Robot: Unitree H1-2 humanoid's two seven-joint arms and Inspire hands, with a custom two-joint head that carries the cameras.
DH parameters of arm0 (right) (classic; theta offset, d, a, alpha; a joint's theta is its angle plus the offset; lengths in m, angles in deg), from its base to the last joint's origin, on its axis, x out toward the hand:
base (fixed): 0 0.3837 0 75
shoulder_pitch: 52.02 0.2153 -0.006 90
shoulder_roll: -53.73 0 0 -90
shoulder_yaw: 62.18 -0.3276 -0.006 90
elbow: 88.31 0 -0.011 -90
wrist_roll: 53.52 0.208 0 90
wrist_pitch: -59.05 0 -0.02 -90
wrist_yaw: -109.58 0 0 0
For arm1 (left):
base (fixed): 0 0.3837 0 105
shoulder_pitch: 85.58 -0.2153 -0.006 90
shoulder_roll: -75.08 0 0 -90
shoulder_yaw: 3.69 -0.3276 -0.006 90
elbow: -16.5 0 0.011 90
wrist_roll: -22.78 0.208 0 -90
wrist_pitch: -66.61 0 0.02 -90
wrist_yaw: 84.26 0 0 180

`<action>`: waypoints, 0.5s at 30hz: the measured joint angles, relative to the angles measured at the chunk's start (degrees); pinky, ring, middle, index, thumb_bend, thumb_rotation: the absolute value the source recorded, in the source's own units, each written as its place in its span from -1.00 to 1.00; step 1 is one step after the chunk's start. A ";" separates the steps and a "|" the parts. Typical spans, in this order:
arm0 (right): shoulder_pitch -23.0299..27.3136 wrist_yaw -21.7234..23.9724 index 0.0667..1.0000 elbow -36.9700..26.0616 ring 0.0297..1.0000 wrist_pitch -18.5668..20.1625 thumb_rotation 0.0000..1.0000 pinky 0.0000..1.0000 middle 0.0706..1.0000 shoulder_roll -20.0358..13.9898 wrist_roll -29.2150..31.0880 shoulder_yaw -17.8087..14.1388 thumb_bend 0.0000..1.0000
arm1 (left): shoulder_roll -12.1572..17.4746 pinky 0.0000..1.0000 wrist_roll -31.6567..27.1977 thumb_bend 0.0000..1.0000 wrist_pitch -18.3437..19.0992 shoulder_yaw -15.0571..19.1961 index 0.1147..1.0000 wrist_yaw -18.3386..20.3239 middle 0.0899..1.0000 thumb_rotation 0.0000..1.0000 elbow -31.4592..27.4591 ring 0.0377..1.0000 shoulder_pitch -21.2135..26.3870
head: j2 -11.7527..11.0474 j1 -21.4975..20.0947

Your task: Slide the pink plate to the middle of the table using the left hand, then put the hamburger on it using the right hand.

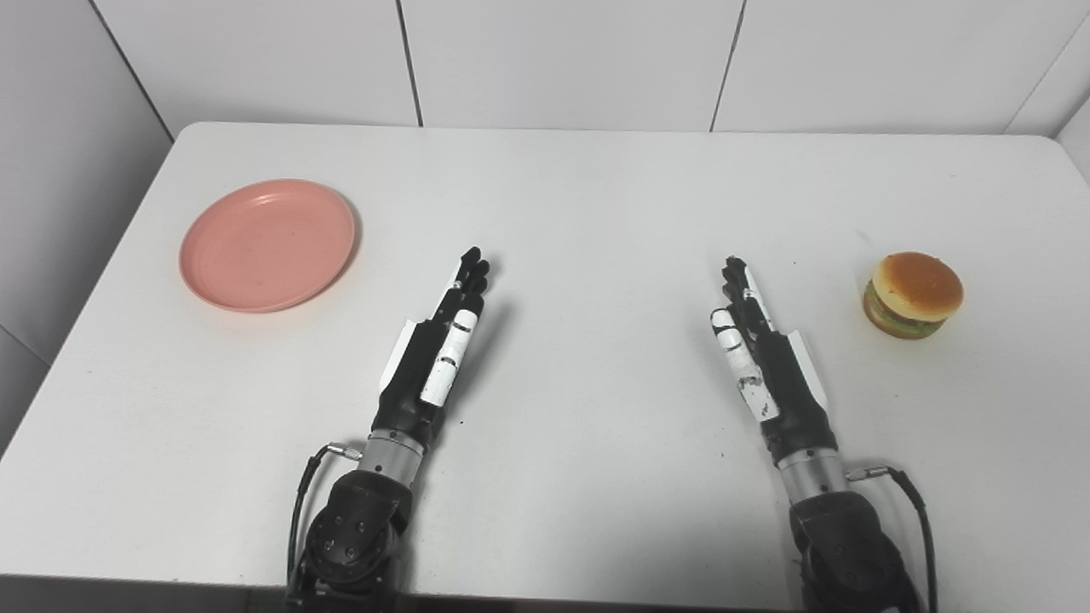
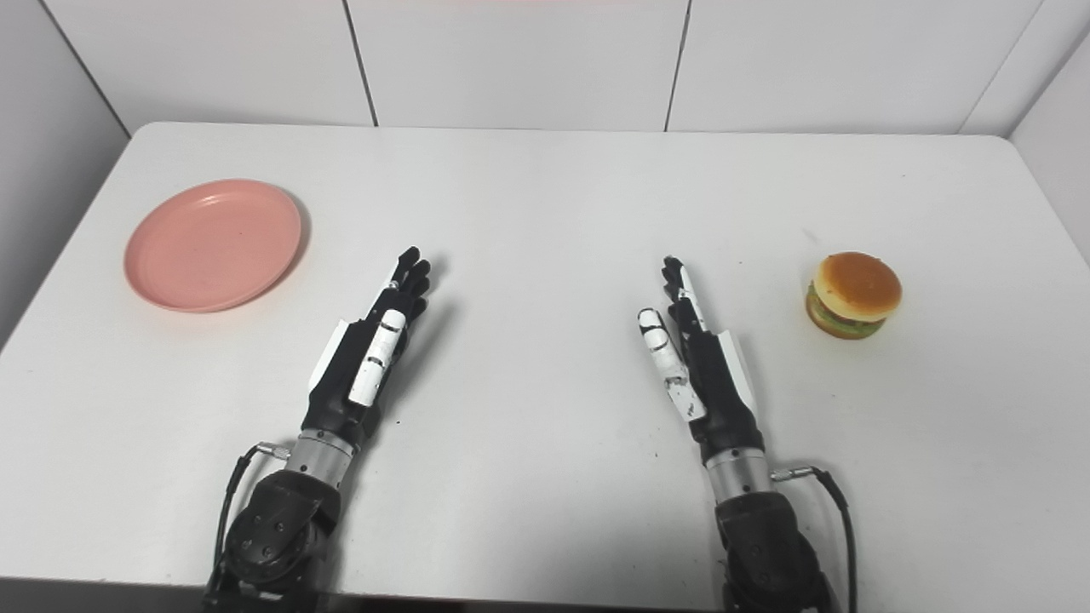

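Plate (image 1: 267, 244): far left of surface (image 1: 596, 213), not yet slid
Hamburger (image 1: 913, 295): far right, untouched
Left hand (image 1: 434, 358): fingers straight, empty
Right hand (image 1: 766, 358): fingers straight, empty
Progress: both steps left

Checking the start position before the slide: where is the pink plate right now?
The pink plate lies flat on the table's far left part, beyond and left of the open left hand, untouched.

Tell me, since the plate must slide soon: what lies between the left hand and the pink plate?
Nothing: only bare white table separates the left hand from the pink plate, as both eye views show.
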 measured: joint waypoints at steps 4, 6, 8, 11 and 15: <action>0.02 -0.01 1.00 0.04 1.00 0.00 1.00 0.94 1.00 -0.01 -0.02 0.00 -0.12 | 0.00 1.00 0.02 -0.10 -0.04 -0.01 1.00 0.00 1.00 1.00 0.02 1.00 0.00 | -0.09 0.09; 0.05 -0.01 1.00 0.10 1.00 0.00 1.00 0.94 1.00 -0.04 -0.02 0.00 -0.12 | 0.01 1.00 0.02 -0.10 -0.07 -0.01 1.00 0.01 1.00 1.00 0.05 1.00 0.02 | -0.17 0.09; 0.05 -0.01 1.00 0.11 1.00 0.00 1.00 0.95 1.00 -0.05 -0.02 0.00 -0.12 | 0.01 1.00 0.02 -0.12 -0.07 -0.01 1.00 0.02 1.00 1.00 0.06 1.00 0.02 | -0.18 0.09; 0.05 0.00 1.00 0.10 1.00 0.00 1.00 0.95 1.00 -0.04 -0.02 0.00 -0.12 | 0.00 1.00 0.02 -0.10 -0.07 -0.01 1.00 0.02 1.00 1.00 0.06 1.00 0.03 | -0.09 0.09; 0.05 0.01 1.00 0.10 1.00 -0.01 1.00 0.95 1.00 -0.07 -0.01 0.00 -0.14 | 0.00 1.00 0.02 -0.09 -0.04 -0.01 1.00 0.01 1.00 1.00 0.05 1.00 0.02 | -0.09 0.18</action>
